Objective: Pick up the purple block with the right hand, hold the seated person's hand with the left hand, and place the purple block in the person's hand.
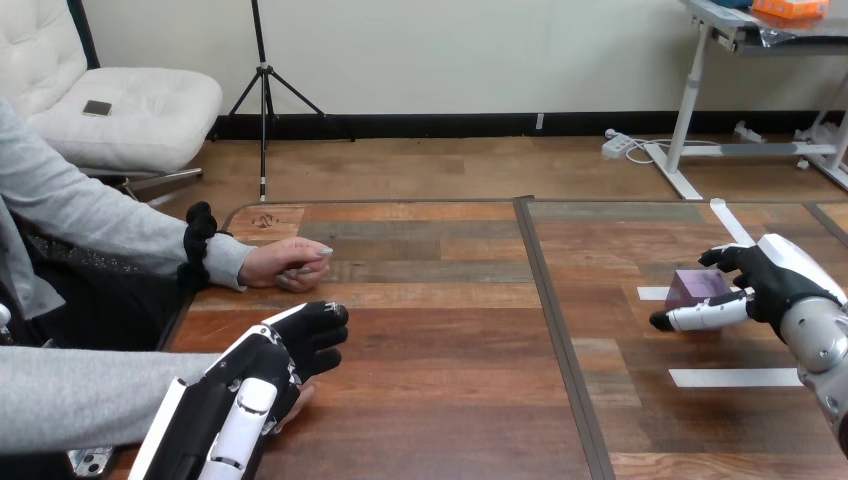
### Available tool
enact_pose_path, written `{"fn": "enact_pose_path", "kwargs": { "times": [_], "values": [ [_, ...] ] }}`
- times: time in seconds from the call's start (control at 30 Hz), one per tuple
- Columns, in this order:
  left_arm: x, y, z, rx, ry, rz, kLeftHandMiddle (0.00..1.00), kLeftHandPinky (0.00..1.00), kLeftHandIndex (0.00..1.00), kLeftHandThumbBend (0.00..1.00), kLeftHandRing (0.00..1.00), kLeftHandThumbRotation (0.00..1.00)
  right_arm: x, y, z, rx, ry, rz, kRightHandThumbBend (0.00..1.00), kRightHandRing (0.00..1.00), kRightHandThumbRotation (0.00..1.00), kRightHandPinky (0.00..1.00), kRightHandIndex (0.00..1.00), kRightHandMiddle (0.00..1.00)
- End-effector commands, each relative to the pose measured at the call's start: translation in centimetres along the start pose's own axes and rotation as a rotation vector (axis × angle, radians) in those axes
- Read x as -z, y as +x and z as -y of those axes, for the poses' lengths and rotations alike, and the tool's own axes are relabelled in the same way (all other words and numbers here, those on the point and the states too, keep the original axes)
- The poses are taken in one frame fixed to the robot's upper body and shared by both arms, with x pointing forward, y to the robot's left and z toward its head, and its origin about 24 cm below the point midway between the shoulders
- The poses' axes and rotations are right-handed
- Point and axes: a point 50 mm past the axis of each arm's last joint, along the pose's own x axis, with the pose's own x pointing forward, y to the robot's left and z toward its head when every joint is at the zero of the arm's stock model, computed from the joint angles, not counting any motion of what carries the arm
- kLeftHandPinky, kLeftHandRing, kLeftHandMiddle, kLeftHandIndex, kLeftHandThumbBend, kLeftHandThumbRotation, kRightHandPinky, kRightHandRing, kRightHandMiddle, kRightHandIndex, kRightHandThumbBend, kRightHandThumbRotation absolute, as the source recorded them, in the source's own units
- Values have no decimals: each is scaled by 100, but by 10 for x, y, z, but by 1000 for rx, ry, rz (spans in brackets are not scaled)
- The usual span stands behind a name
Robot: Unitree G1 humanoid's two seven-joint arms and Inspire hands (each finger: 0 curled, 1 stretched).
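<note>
Fingers of the right hand curl over the top and far side of the purple block, while the thumb lies along its near lower edge, but the hand is open, not closed round it. The block sits low at the table's right side, and whether it rests on the wood or is just clear of it cannot be told. It lies just beside a short strip of white tape; a longer strip of white tape is nearer the robot.

At the left, the left hand lies over the person's near hand, of which a small part peeks out beneath it at the end of a grey sleeve. Whether it grips that hand cannot be told. The person's far hand rests on the table a little farther up, loosely closed and apart from the robot's left hand. The two robot hands are well apart, one at each side of the table.
</note>
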Motion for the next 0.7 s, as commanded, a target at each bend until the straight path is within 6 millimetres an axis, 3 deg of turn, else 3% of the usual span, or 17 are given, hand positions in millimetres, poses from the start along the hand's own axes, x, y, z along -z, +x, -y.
{"fn": "enact_pose_path", "kwargs": {
  "times": [0.0, 0.67],
  "values": [
    [-10, 11, -2, 15, 9, 78, 81, 82, 74, 52, 83, 83, -15, 2, 0, 15, 2, 49, 97, 90, 23, 78, 85, 90],
    [-11, 12, -2, 19, 18, 77, 80, 80, 74, 54, 82, 82, -17, 2, -7, 19, -26, 73, 94, 85, 12, 76, 81, 87]
  ]
}}
